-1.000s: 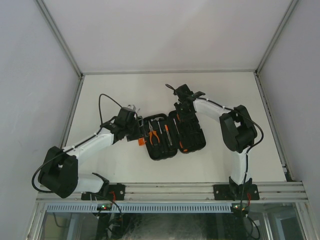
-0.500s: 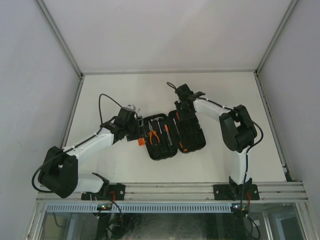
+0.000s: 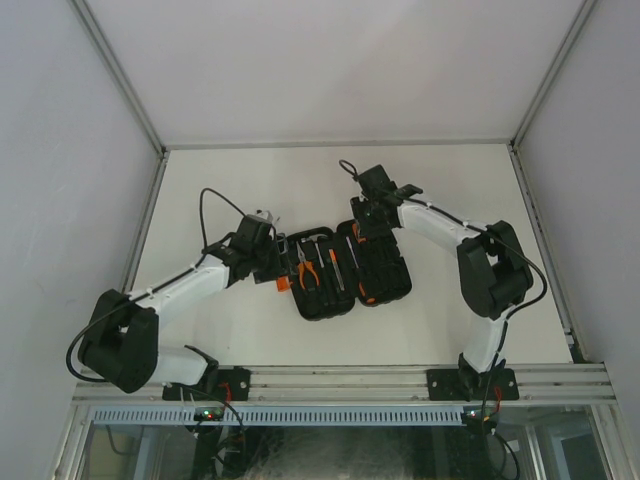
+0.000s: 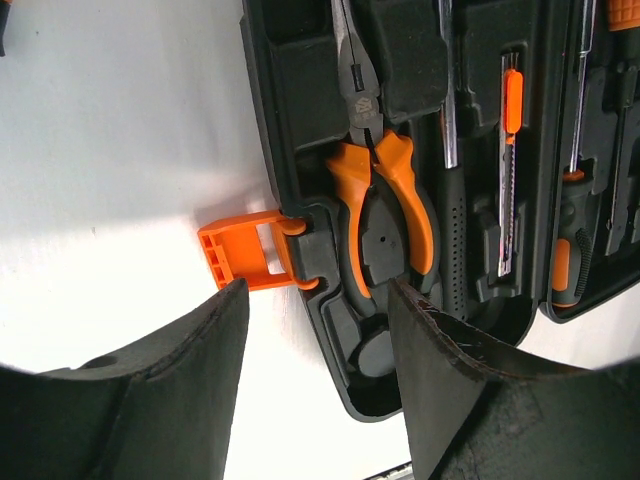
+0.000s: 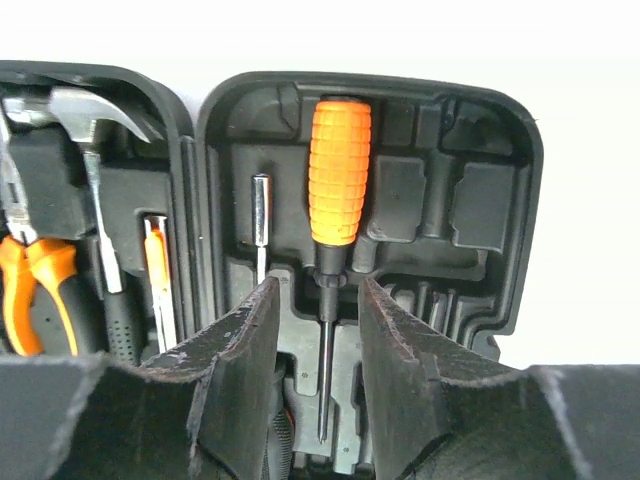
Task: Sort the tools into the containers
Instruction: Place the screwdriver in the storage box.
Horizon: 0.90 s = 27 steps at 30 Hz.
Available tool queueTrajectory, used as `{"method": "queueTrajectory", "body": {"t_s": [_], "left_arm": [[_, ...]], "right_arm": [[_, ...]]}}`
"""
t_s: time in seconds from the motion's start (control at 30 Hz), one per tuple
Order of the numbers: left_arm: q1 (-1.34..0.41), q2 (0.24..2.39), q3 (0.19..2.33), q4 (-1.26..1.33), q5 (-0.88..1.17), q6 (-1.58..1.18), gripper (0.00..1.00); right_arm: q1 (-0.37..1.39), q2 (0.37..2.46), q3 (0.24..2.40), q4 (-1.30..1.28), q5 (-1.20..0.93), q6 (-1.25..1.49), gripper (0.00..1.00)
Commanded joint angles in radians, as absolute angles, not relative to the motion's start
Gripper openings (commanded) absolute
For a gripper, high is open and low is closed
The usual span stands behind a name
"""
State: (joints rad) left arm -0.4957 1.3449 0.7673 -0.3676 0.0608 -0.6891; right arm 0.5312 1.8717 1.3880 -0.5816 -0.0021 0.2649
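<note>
Showing pliers (image 4: 375, 165) w/ small emblem (image 4: 362, 102), unreadable.

R wrist cam: R fingers (image 5: 240, 370) are covering lower slots of the case (image 5: 480, 215); pliers (image 5: 30, 280) are running off the left edge. L wrist cam: L fingers (image 4: 470, 400) are hiding the case's corner.

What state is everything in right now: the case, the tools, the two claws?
Tool case: open, lying flat.
Orange latch: unfastened, sticking out.
Pliers: closed, seated in slot.
Orange screwdriver: seated in slot.
Hammer: seated in slot.
Left gripper: open, empty.
Right gripper: open, straddling the screwdriver shaft.
</note>
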Motion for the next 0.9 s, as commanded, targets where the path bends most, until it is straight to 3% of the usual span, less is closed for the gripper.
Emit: {"method": "queueTrajectory", "body": {"t_s": [0.0,0.23,0.87], "left_arm": [[-0.491,1.351,0.799,-0.334,0.080,-0.676,0.62],[-0.491,1.349,0.789,-0.330,0.078,-0.676,0.61],[-0.491,1.346,0.778,-0.327,0.076,-0.676,0.61]], "right_arm": [[0.539,1.808,1.380,-0.582,-0.013,0.241,0.35],[0.545,1.849,1.382,-0.615,-0.024,0.242,0.24],[0.549,1.952,1.412,-0.644,-0.049,0.232,0.13]]}}
